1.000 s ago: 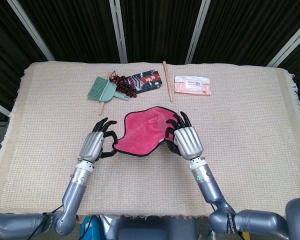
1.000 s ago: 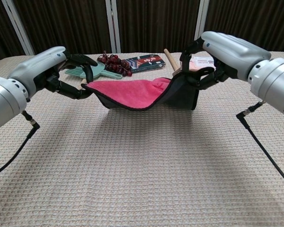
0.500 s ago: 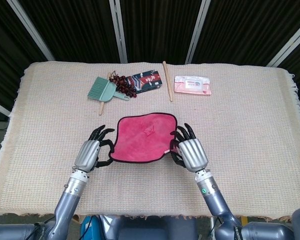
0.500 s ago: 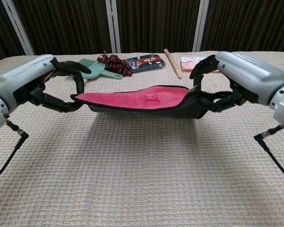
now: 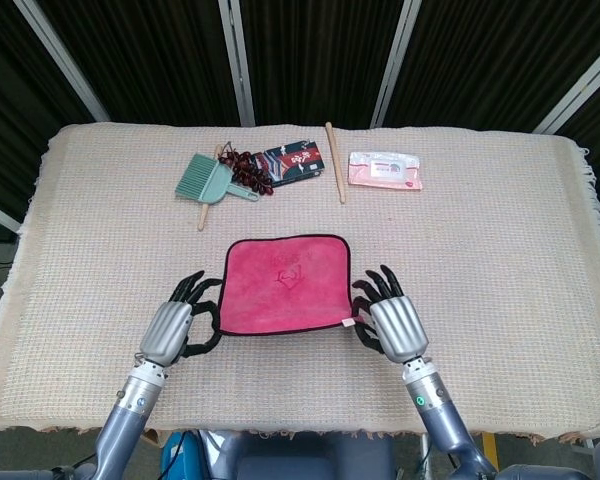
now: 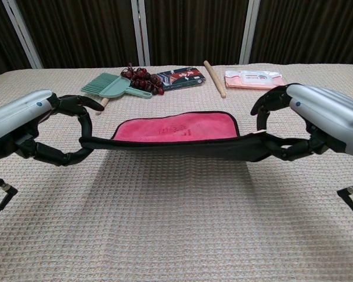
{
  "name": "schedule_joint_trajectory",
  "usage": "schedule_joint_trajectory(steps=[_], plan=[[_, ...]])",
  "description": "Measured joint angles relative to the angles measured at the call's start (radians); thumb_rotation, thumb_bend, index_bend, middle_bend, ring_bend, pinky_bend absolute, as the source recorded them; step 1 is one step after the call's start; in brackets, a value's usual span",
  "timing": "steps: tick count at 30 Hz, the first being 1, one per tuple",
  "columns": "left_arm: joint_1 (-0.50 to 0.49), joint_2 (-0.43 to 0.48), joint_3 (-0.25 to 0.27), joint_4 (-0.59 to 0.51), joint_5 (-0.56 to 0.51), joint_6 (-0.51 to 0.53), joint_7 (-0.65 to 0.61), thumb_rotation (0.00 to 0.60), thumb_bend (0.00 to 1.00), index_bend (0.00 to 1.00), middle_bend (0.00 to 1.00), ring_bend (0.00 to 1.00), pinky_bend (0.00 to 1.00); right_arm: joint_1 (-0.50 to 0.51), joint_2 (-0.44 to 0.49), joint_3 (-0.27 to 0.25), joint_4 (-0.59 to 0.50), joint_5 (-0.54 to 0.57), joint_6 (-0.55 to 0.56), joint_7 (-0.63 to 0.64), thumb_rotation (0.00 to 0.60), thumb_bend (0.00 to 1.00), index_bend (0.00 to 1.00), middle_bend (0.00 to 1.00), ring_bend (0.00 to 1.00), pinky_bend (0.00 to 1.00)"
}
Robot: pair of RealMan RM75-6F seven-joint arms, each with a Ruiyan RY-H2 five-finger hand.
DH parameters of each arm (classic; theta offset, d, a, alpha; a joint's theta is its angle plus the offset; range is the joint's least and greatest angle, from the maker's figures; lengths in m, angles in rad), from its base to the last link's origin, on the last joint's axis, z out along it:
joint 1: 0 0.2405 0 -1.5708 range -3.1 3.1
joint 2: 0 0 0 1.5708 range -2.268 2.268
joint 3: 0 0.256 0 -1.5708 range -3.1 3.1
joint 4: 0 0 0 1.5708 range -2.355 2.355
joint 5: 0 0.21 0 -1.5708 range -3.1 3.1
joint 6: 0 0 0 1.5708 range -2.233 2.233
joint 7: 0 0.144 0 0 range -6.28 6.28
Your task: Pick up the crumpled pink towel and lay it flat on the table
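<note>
The pink towel with its dark border is spread out nearly flat, stretched between my two hands just above the woven table cover. My left hand pinches the towel's near left corner. My right hand pinches the near right corner, where a small white tag shows. In the chest view the near edge is pulled taut and hangs a little above the table, and its shadow lies below it. The far edge lies lower, toward the table.
Along the back of the table lie a green dustpan brush, a bunch of dark red grapes, a patterned dark packet, a wooden stick and a pink packet. The beige woven cover spans the whole table.
Both hands have drawn back toward me and apart, carrying the towel. It has gone from a sagging, folded shape to a stretched, nearly flat rectangle and sits lower.
</note>
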Motion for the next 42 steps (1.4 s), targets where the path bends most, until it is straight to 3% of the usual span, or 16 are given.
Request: schedule_joint_trajectory(steps=[22,24,31,36,42], plan=[[0.054,-0.007,0.037,0.024,0.044,-0.036,0.009,0.600,0.47,0.61,0.13,0.00,0.00,-0.077,-0.024,-0.050,0.027,-0.064,-0.011,0.025,0.600,0.48,0.60,0.29,0.13,0.00],[0.056,-0.005,0.039,0.024,0.044,-0.042,0.010,0.600,0.40,0.54,0.10,0.00,0.00,-0.079,-0.027,-0.052,0.029,-0.067,-0.014,0.025,0.600,0.48,0.54,0.27,0.12,0.00],[0.052,0.031,0.058,0.011,0.031,-0.103,0.029,0.600,0.17,0.20,0.02,0.00,0.00,-0.087,-0.027,-0.066,0.023,-0.052,-0.049,-0.029,0.600,0.40,0.02,0.01,0.00,0.00],[0.039,0.085,0.073,-0.029,-0.002,-0.170,0.054,0.600,0.13,0.11,0.01,0.00,0.00,-0.099,-0.025,-0.073,0.010,-0.022,-0.070,-0.078,0.600,0.37,0.00,0.00,0.00,0.00],[0.030,0.159,0.082,-0.098,-0.016,-0.199,0.087,0.600,0.11,0.10,0.01,0.00,0.00,-0.121,-0.010,-0.078,-0.026,-0.028,-0.056,-0.084,0.600,0.36,0.00,0.00,0.00,0.00]])
